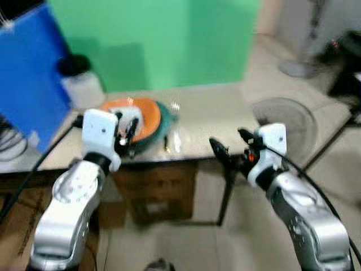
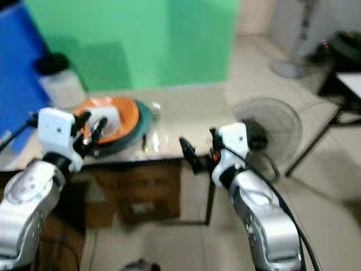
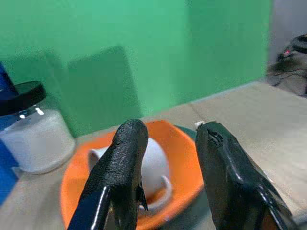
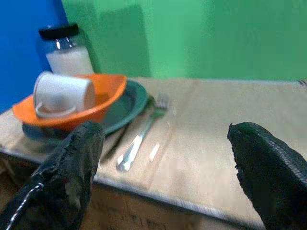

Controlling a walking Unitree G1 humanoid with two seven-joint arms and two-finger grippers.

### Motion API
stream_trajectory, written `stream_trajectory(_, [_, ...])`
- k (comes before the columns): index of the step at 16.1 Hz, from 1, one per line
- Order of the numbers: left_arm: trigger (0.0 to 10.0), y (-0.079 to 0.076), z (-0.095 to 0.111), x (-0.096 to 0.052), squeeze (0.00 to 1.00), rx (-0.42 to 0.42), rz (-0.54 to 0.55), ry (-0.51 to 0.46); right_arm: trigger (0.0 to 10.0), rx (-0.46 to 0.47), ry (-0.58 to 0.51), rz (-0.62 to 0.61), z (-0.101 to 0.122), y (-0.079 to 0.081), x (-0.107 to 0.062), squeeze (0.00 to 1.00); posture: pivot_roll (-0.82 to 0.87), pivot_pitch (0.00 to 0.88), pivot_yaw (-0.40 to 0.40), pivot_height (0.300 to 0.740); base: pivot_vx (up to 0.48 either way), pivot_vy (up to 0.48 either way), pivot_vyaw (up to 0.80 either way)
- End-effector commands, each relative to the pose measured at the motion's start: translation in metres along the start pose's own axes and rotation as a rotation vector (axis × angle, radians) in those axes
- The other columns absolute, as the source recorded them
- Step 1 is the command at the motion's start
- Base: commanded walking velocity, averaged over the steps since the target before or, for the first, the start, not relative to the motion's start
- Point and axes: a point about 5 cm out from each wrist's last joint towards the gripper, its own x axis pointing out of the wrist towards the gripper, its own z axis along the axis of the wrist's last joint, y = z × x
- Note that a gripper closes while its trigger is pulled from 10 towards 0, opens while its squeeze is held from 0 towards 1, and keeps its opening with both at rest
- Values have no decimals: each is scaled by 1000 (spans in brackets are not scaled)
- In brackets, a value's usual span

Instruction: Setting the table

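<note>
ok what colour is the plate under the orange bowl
Dark teal green plate, under the orange bowl; clearest in the right wrist view.

Table: ahead of the robot, with a wall panel behind it; a box beneath it on the floor
Plate: on the table's left part; a bowl rests on it; a cup lies on its side in the bowl
Jar: behind the bowl, toward the table's left rear corner
Fork: flat on the table just right of the plate, beside a second utensil nearer the plate
Fan: on the floor right of the table
Left gripper: at the table's near edge, before the bowl
Right gripper: before the table's right front corner, off the top
</note>
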Motion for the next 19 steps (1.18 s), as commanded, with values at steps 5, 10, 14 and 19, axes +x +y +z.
stream_trajectory(5, [10000,2,3,-1,0,6,8,-4,10000,-24,2,58,2,4,1,835,136,0,40,740,301,0,0])
stream_trajectory(10, [10000,2,3,-6,0,17,16,1,10000,-54,15,124,4,7,4,863,149,0,26,740,302,0,800])
stream_trajectory(14, [10000,1,3,-5,0,29,9,3,10000,-68,30,185,2,11,2,835,147,0,28,740,213,0,800])
stream_trajectory(19, [10000,-5,1,-11,0,94,-145,29,10000,-79,88,100,1,3,7,0,143,0,15,740,0,0,0])
